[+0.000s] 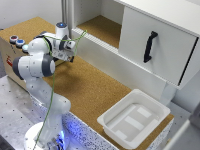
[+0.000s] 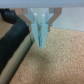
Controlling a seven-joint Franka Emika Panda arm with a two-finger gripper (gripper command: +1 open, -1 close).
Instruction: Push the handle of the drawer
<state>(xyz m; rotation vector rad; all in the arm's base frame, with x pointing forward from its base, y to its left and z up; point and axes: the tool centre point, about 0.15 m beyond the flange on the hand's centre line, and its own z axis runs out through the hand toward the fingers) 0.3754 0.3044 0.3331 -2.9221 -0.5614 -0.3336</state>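
Arm base: planted at the near edge on the metal plate, elbow folded, reaching away toward the exterior view's left.
White tray (image 1: 134,118): sits on the near right corner of the cork worktop (image 1: 90,87), and it's bare, nothing lying in it.
Gripper (image 2: 40,39): in the wrist view the fingers (image 2: 36,27) are pressed together into one narrow blade, pinching nothing. That suits a push, I'd say: a closed tip to nudge with, not to grab.
Aim: the tip hangs well above the cork, a dark block just beside it; what that block is, too blurred to tell.
Drawer (image 1: 10,52): the light wooden box at the far left edge, blue and red buttons (image 1: 16,40) on top; the arm covers most of its front.
Handle: hidden behind the arm in the exterior view, so contact cannot be called.
White cabinet (image 1: 160,37): furthest back, panel slid to the right with its long black handle, open shelf beside it showing only cork; not the target.
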